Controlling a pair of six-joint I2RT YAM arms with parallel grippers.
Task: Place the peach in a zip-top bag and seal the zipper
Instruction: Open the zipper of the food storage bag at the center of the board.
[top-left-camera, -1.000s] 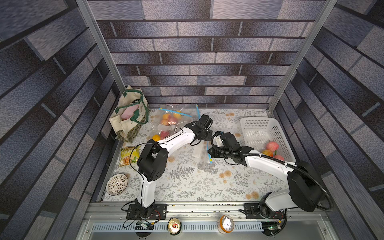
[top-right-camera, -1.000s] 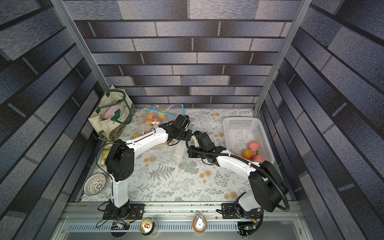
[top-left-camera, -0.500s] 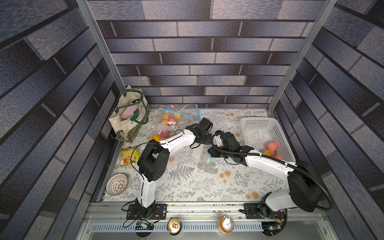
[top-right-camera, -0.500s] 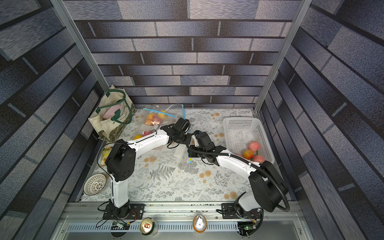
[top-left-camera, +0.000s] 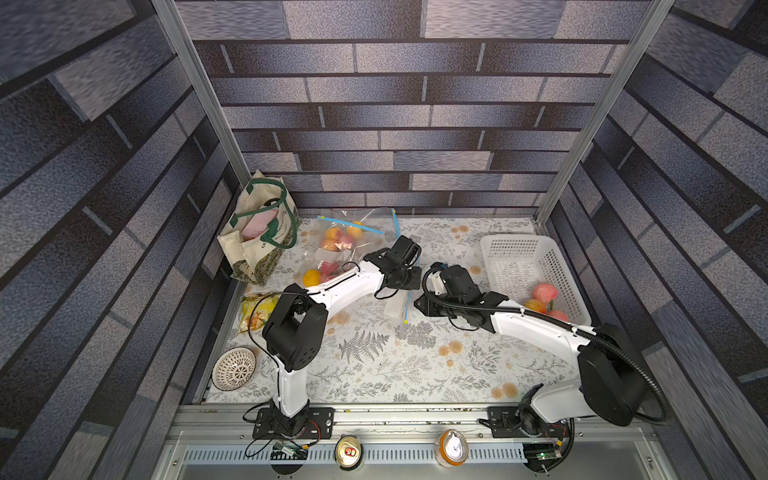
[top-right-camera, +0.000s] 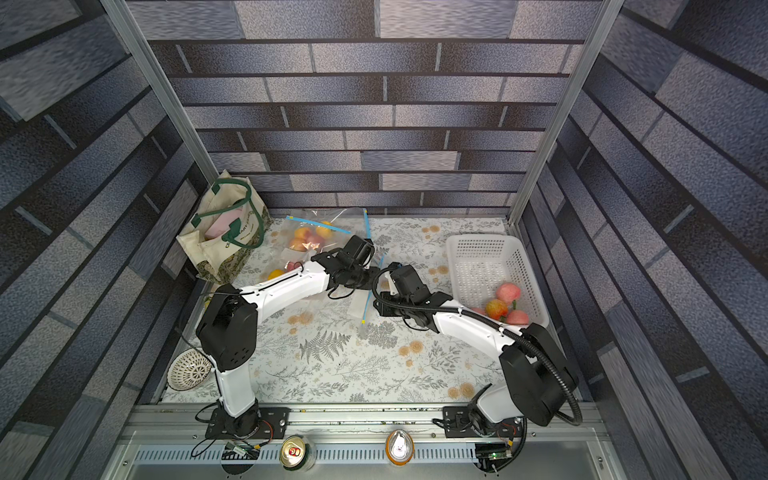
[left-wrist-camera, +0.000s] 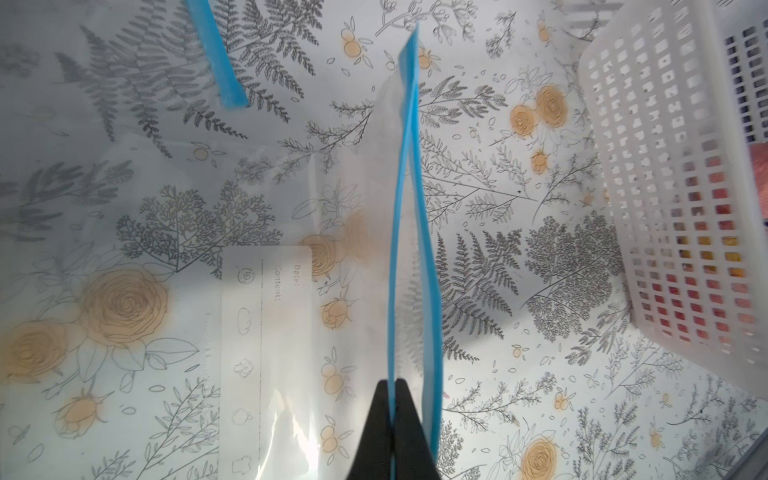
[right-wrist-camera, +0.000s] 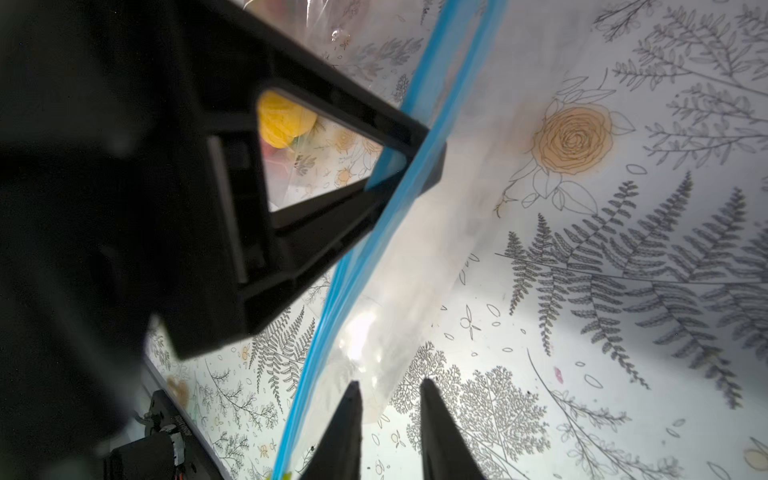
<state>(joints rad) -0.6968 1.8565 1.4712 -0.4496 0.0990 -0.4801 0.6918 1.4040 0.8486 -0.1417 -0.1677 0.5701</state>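
Left wrist view: the empty bag (left-wrist-camera: 266, 332), beside the basket (left-wrist-camera: 665, 166), is held by its blue zipper (left-wrist-camera: 409, 249) in the clamped left gripper (left-wrist-camera: 392, 415), the right gripper (right-wrist-camera: 390, 386) is parted and empty, and a peach (top-left-camera: 544, 292) is seen in the basket, so loading and sealing are judged undone.

The near half of the tabletop (top-left-camera: 386, 374) lies open. Farther back, the basket (top-left-camera: 519, 253) blocks the right, filled bags (top-left-camera: 349, 241) and tote (top-left-camera: 257, 237) the left (a bowl (top-left-camera: 234, 368) too); the gripped zip-top bag (top-left-camera: 395, 306) fills the middle.
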